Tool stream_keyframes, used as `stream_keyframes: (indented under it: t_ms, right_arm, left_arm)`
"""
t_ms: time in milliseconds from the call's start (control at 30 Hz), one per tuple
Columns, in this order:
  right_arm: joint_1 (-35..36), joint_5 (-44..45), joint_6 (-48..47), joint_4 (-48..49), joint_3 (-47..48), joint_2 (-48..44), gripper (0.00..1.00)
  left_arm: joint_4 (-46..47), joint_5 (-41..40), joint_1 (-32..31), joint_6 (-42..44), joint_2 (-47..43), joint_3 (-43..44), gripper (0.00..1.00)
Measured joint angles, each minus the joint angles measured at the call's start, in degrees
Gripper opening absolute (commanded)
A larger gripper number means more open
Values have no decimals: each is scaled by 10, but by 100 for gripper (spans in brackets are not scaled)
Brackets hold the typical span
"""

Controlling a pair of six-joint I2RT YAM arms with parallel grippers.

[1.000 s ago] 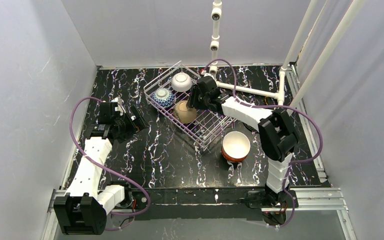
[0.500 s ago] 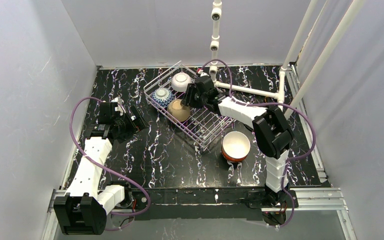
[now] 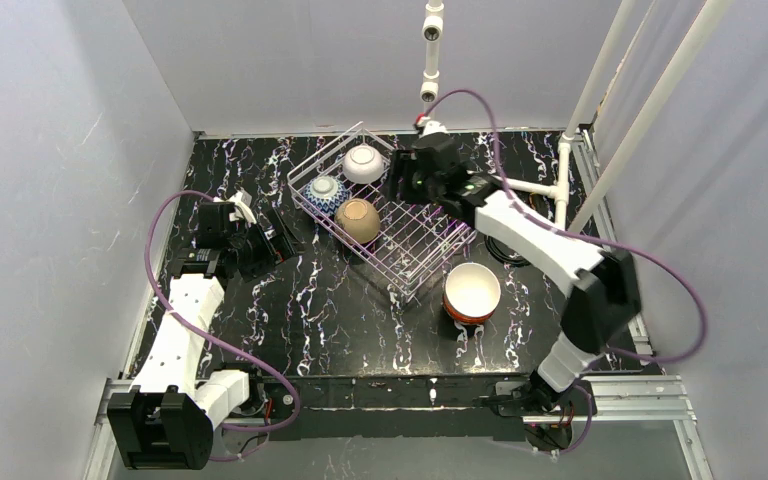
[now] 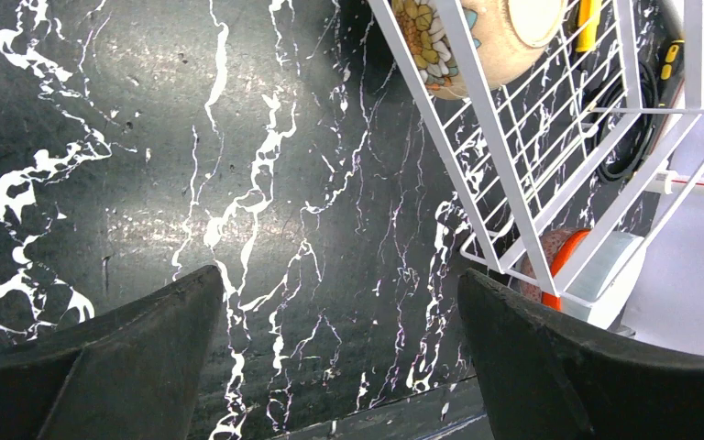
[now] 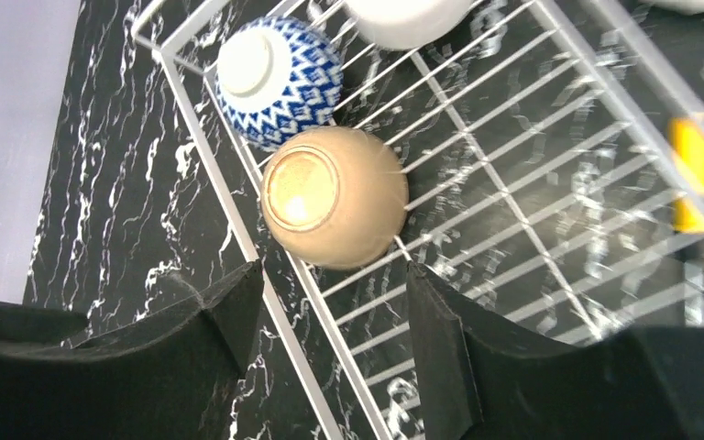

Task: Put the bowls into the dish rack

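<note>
The wire dish rack (image 3: 415, 238) sits at the table's far middle. In it stand three bowls bottom up: a white one (image 3: 363, 163), a blue-patterned one (image 3: 325, 192) and a tan one (image 3: 358, 220). My right gripper (image 3: 397, 188) is open and empty above the rack, just right of the tan bowl (image 5: 335, 195); the blue bowl (image 5: 278, 71) and the rack wires (image 5: 486, 165) show below it. A red-orange bowl (image 3: 472, 292), white inside, stands upright on the table right of the rack. My left gripper (image 3: 272, 243) is open and empty left of the rack (image 4: 504, 183).
A white pipe frame (image 3: 520, 185) runs along the table behind the rack and up at the right. A black cable coil (image 3: 505, 250) lies by the rack's right side. Grey walls close the left, back and right.
My right gripper has let go of the tan bowl, which now rests bottom up in the rack, and has lifted. The left arm has barely moved.
</note>
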Motion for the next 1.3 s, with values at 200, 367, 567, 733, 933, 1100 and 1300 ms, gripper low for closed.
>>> stream_keyframes:
  t_ms: [200,367,567,733,933,1100,1300]
  right_arm:
    - [-14,83,-16,-137,-35,-188,70]
    - [-21,119,-18,-270,-70,-297,71]
    - [-21,14,-47,-300,-178,-353,75]
    - [-18,-37,-49,-286,-282,-377,70]
    - [-16,-37,-57,-240,-311,-376,55]
    - [-8,-44,-69,-197,-339,-363,52]
    - [0,-45,-90,-171,-359,-355,51]
  left_arm:
    - [8,18,0,2,0,0,98]
    - [11,29,0,3,0,-2,98]
    - [39,85,0,11,0,-14,98]
    - [73,148,-23,23,-4,-27,98]
    - [87,160,-74,31,-10,-28,98]
    - [80,144,-97,29,-4,-23,98]
    - [72,90,-103,25,24,26,98]
